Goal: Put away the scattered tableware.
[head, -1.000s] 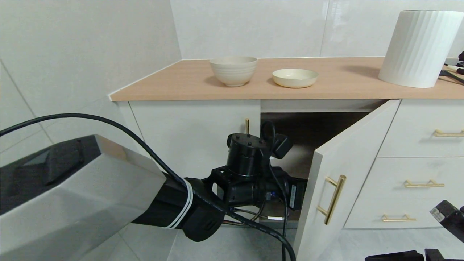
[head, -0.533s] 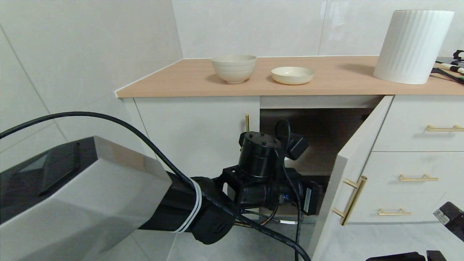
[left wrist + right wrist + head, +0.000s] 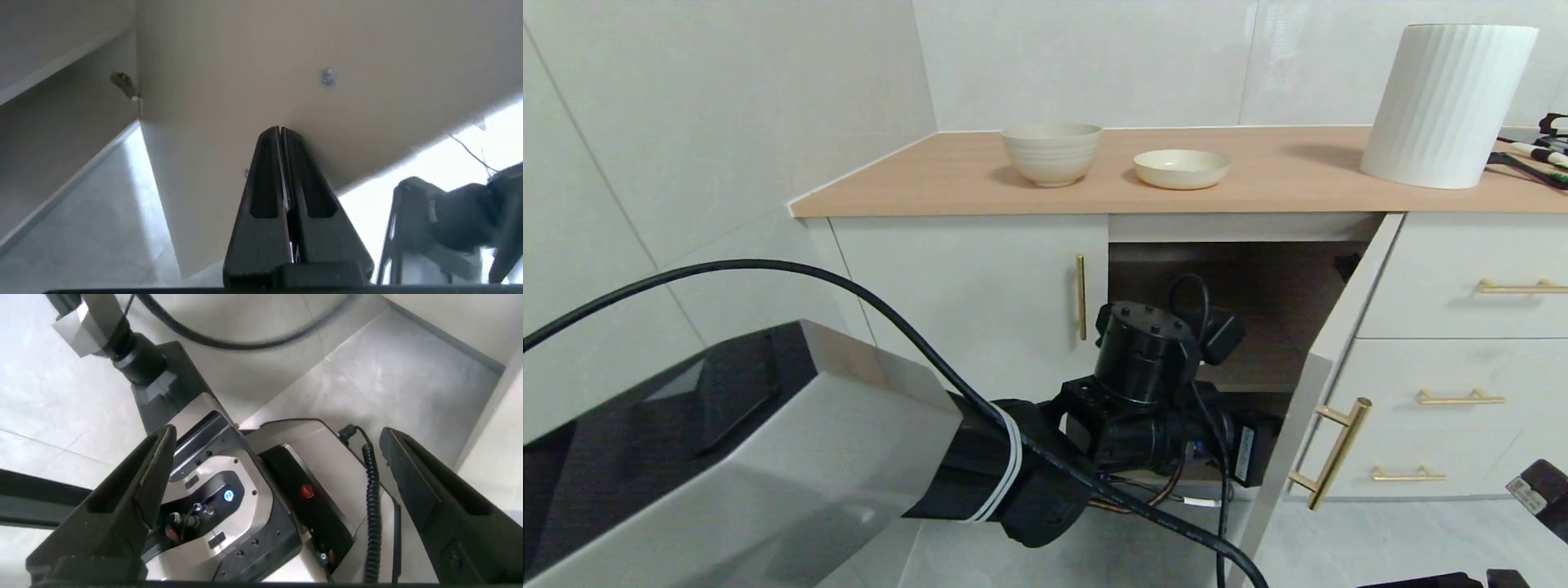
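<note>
- Cabinet opening (image 3: pixel 1233 310) below the countertop (image 3: pixel 1282 184): its right-hand door (image 3: pixel 1327 359) stands swung outward, the free edge and brass handle (image 3: pixel 1333 453) hanging over the floor (image 3: pixel 1380 531). The left-hand door (image 3: pixel 972 302) is closed, with its handle (image 3: pixel 1081 296) just beside the opening.
- Left arm (image 3: pixel 1147 359): low in front of the opening, between the closed door and the open door's edge. A black cable (image 3: pixel 768 269) arches back from it.
- Left gripper (image 3: pixel 279 135): fingers pressed together with nothing between them, pointing at a pale panel (image 3: pixel 368 49) that bears a small screw. Contact with the panel cannot be told.
- Right gripper (image 3: pixel 278 437): fingers spread wide and holding nothing, above grey floor tile.
- Bowl (image 3: pixel 1052 153): upright on the countertop toward its left end, set back from the front edge.
- Shallow dish (image 3: pixel 1181 168): near the bowl on its right, not touching it.
- Ribbed white container (image 3: pixel 1450 104): upright at the far right, well apart from the dish, with bare wood between them.
- Drawer fronts (image 3: pixel 1462 286): three, closed, to the right of the opening.
- Room: white tiled walls (image 3: pixel 727 122) meet in a corner behind the counter's left end.
</note>
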